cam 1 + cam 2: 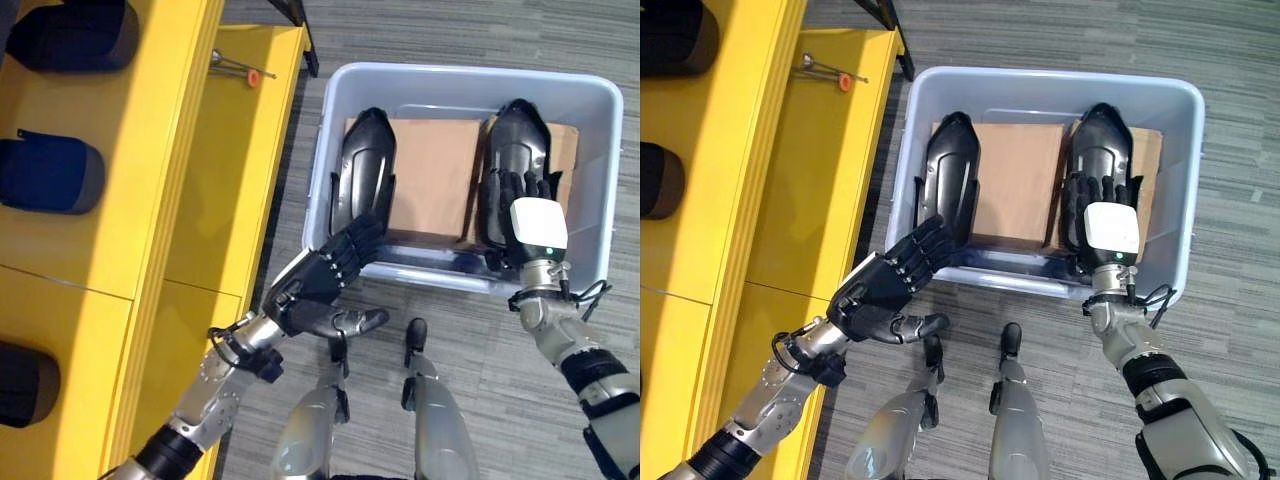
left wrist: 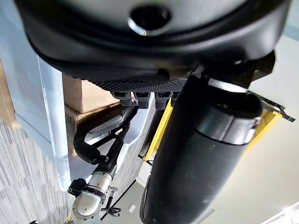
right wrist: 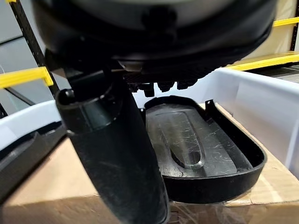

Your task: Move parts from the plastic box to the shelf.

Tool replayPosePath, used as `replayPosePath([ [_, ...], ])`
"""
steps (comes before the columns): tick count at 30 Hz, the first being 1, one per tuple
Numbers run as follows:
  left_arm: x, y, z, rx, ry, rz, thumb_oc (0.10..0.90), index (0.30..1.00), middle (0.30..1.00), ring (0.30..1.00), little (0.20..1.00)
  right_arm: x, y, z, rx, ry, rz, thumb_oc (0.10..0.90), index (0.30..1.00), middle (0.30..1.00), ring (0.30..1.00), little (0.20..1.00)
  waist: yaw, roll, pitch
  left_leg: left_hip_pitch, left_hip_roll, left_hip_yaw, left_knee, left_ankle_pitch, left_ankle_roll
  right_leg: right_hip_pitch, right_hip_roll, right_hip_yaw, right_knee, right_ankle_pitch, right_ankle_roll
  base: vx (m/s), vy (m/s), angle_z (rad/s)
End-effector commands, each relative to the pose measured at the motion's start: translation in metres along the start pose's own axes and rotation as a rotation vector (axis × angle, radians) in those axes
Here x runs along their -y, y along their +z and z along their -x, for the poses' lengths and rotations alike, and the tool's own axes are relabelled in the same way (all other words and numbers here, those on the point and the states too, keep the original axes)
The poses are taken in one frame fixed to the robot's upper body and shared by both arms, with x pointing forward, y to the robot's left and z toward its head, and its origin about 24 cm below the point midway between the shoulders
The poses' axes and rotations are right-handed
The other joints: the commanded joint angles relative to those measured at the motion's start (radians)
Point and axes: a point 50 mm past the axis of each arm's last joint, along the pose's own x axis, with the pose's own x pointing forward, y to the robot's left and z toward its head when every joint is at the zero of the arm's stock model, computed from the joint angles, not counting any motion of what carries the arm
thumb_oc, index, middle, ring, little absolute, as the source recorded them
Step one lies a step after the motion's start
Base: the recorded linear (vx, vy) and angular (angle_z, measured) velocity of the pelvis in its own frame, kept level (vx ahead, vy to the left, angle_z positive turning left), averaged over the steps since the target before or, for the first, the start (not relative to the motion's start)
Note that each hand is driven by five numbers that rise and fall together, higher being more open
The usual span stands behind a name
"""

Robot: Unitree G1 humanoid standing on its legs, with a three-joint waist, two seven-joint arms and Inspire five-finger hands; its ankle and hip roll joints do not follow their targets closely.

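A pale blue-grey plastic box (image 1: 330, 140) sits on the grey carpeted floor (image 1: 450, 30) beside a yellow metal shelf (image 1: 170, 150), with two glossy black moulded parts lying on brown cardboard boxes (image 1: 435, 175) inside it. The robot's left hand (image 1: 325, 275) reaches over the box's near wall, its straight fingers held together above the near end of the left black part (image 1: 365, 165), thumb stretched out below the rim. The right hand (image 1: 520, 215) hovers above the right black part (image 1: 520, 140), fingers extended over its shell and a little spread. Dark blue and black parts (image 1: 50, 172) sit in the shelf's compartments.
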Motion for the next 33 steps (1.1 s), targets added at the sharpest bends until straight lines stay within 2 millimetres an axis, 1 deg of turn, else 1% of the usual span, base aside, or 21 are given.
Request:
replayPosePath([
  [1,0.020,0.025,-0.015,0.173,-0.142,-0.008,0.900,1.000,1.000,1.000,1.000,0.055,-0.008,-0.034,0.015,-0.212,0.071,0.900,1.000,1.000,1.000,1.000,0.006,0.040,-0.017,-0.060,-0.039,-0.005,0.050,-0.077,0.012,-0.016,0.039,0.019,0.243,-0.262,0.005,-0.02,-0.032,0.02],
  [6,0.020,0.025,-0.016,0.166,-0.152,-0.015,0.900,1.000,1.000,1.000,1.000,0.056,-0.014,-0.037,-0.007,-0.188,0.094,0.900,1.000,1.000,1.000,1.000,0.016,0.045,-0.017,-0.079,-0.041,-0.009,0.052,-0.072,0.011,-0.034,0.038,0.011,0.253,-0.264,0.005,-0.02,-0.026,0.03],
  [9,0.021,0.025,-0.016,0.163,-0.155,-0.020,0.900,1.000,1.000,1.000,1.000,0.056,-0.020,-0.038,-0.065,-0.159,0.110,0.900,1.000,1.000,1.000,1.000,0.023,0.050,-0.017,-0.095,-0.042,-0.008,0.054,-0.067,0.010,-0.050,0.036,0.005,0.262,-0.265,0.004,-0.01,-0.010,0.00],
  [11,0.022,0.025,-0.016,0.160,-0.159,-0.024,0.900,1.000,1.000,1.000,1.000,0.050,-0.031,-0.034,-0.173,-0.135,0.100,0.900,1.000,1.000,1.000,1.000,0.026,0.055,-0.017,-0.108,-0.043,-0.007,0.055,-0.064,0.010,-0.066,0.035,0.003,0.272,-0.268,0.003,0.00,0.000,0.00],
  [13,0.021,0.025,-0.016,0.159,-0.163,-0.022,0.900,1.000,1.000,1.000,1.000,0.043,-0.039,-0.033,-0.245,-0.054,0.132,0.900,1.000,1.000,1.000,1.000,0.030,0.064,-0.017,-0.116,-0.044,-0.007,0.053,-0.061,0.009,-0.076,0.034,-0.001,0.277,-0.270,0.003,0.00,0.000,0.00],
  [15,0.022,0.025,-0.016,0.159,-0.168,-0.015,0.900,1.000,1.000,1.000,1.000,0.037,-0.041,-0.030,-0.270,-0.011,0.119,0.900,1.000,1.000,1.000,1.000,0.033,0.068,-0.017,-0.124,-0.044,-0.007,0.052,-0.057,0.009,-0.085,0.034,-0.003,0.279,-0.270,0.001,0.00,0.000,0.00],
  [18,0.023,0.025,-0.018,0.160,-0.175,-0.016,0.900,1.000,1.000,1.000,1.000,0.027,-0.052,-0.025,-0.406,0.093,0.119,0.900,1.000,1.000,1.000,1.000,0.038,0.077,-0.017,-0.143,-0.046,-0.005,0.055,-0.053,0.006,-0.105,0.033,-0.008,0.287,-0.271,-0.003,-0.01,-0.003,0.01],
  [20,0.025,0.024,-0.020,0.157,-0.185,-0.015,0.900,1.000,1.000,1.000,1.000,0.016,-0.058,-0.018,-0.453,0.164,0.115,0.900,1.000,1.000,1.000,1.000,0.042,0.084,-0.017,-0.148,-0.050,-0.008,0.049,-0.048,0.007,-0.112,0.030,-0.014,0.291,-0.277,-0.004,0.00,0.000,0.00],
  [22,0.026,0.024,-0.022,0.155,-0.190,-0.017,0.900,1.000,1.000,1.000,1.000,0.013,-0.059,-0.017,-0.470,0.198,0.114,0.900,1.000,1.000,1.000,1.000,0.047,0.088,-0.017,-0.156,-0.048,-0.008,0.050,-0.046,0.007,-0.117,0.032,-0.016,0.288,-0.273,-0.006,-0.01,-0.014,0.06],
  [23,0.027,0.023,-0.022,0.150,-0.195,-0.016,0.900,1.000,1.000,1.000,1.000,0.008,-0.062,-0.013,-0.493,0.233,0.104,0.900,1.000,1.000,1.000,1.000,0.049,0.091,-0.017,-0.155,-0.052,-0.009,0.050,-0.046,0.007,-0.118,0.027,-0.021,0.294,-0.278,-0.006,-0.01,-0.015,0.08],
  [24,0.027,0.022,-0.022,0.149,-0.197,-0.014,0.900,1.000,1.000,1.000,1.000,0.005,-0.064,-0.010,-0.516,0.265,0.090,0.627,0.618,0.618,0.618,0.618,0.051,0.095,-0.017,-0.160,-0.052,-0.009,0.051,-0.044,0.006,-0.122,0.026,-0.024,0.296,-0.278,-0.007,0.00,-0.009,0.06],
  [25,0.028,0.022,-0.022,0.149,-0.197,-0.014,0.900,1.000,1.000,1.000,1.000,0.003,-0.064,-0.009,-0.523,0.275,0.081,0.543,0.500,0.500,0.500,0.500,0.052,0.097,-0.017,-0.162,-0.052,-0.009,0.051,-0.043,0.006,-0.125,0.026,-0.025,0.297,-0.278,-0.007,-0.01,-0.006,0.07],
  [26,0.028,0.022,-0.022,0.148,-0.200,-0.016,0.900,1.000,1.000,1.000,1.000,0.000,-0.065,-0.006,-0.530,0.292,0.061,0.400,0.300,0.300,0.300,0.300,0.054,0.099,-0.017,-0.165,-0.053,-0.009,0.050,-0.041,0.007,-0.128,0.026,-0.026,0.299,-0.278,-0.008,-0.01,-0.004,0.07],
  [28,0.029,0.022,-0.022,0.147,-0.204,-0.018,0.900,1.000,1.000,1.000,1.000,-0.004,-0.065,-0.003,-0.519,0.308,0.060,0.400,0.300,0.300,0.300,0.300,0.055,0.102,-0.017,-0.168,-0.053,-0.010,0.049,-0.039,0.006,-0.133,0.025,-0.028,0.300,-0.279,-0.008,-0.01,-0.005,0.03],
  [33,0.029,0.023,-0.023,0.144,-0.215,-0.022,0.900,1.000,1.000,1.000,1.000,-0.005,-0.054,-0.008,-0.396,0.279,0.104,0.400,0.300,0.300,0.300,0.300,0.057,0.103,-0.017,-0.170,-0.054,-0.012,0.051,-0.038,0.008,-0.135,0.027,-0.029,0.301,-0.278,-0.009,0.00,0.000,0.00],
])
